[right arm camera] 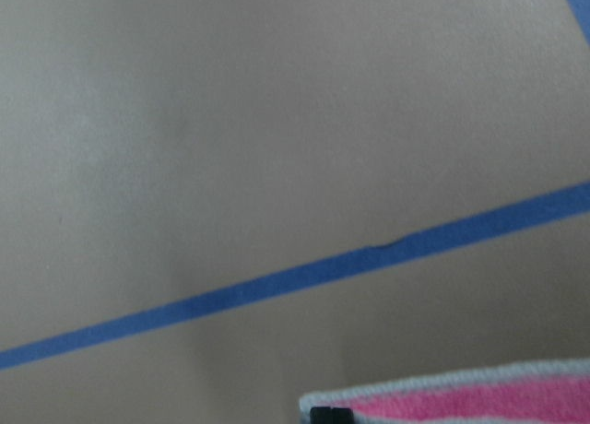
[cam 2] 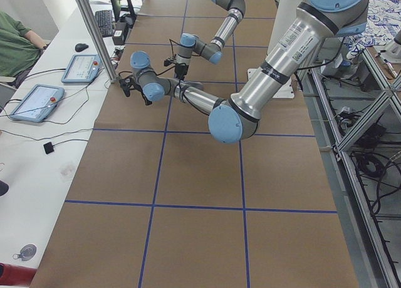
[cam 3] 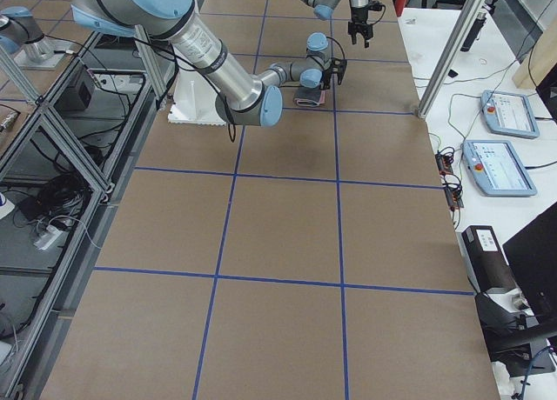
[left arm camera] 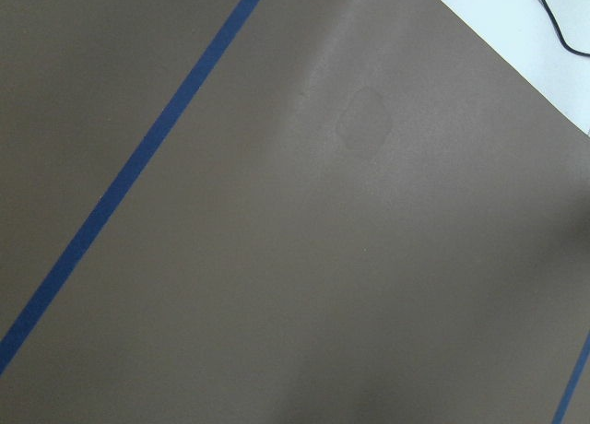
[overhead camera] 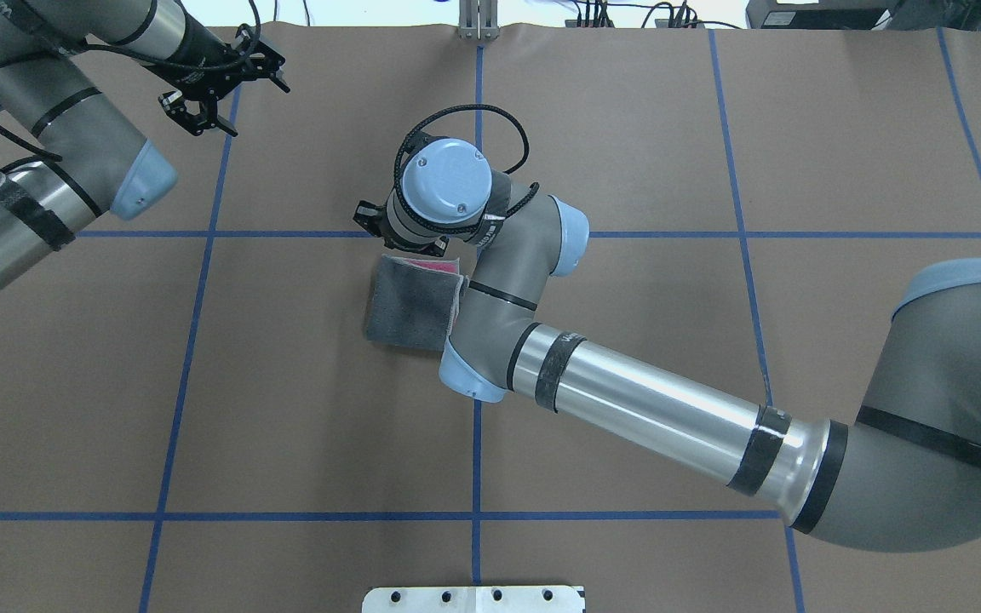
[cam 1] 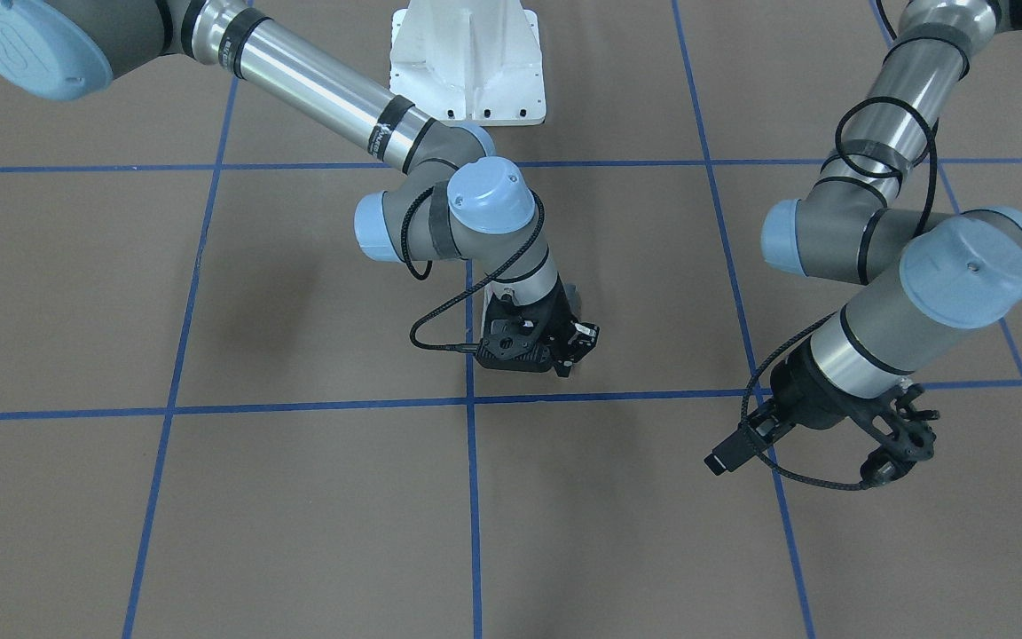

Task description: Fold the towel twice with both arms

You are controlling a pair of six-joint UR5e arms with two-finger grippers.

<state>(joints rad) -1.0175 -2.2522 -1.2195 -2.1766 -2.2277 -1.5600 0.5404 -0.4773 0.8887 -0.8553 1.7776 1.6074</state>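
Observation:
The towel [overhead camera: 405, 302] lies folded on the brown table, dark grey face up, with a strip of pink [overhead camera: 439, 266] showing at its far edge. It also shows in the exterior right view [cam 3: 309, 97]. My right arm's wrist hangs over that far edge and hides the gripper from overhead. The right gripper [cam 1: 575, 348] points down at the towel's edge. In the right wrist view a black fingertip [right arm camera: 323, 415] sits at the bottom edge, on the pink, grey-edged towel [right arm camera: 479, 401], so the gripper looks shut on it. My left gripper [overhead camera: 248, 106] is open and empty, far off at the table's far left.
The white pedestal base [cam 1: 467, 62] stands at the robot's side of the table. Blue tape lines [overhead camera: 478, 136] grid the brown surface. A metal post [overhead camera: 478, 21] stands at the far edge. Operator tablets [cam 3: 500, 167] lie on the white bench beyond.

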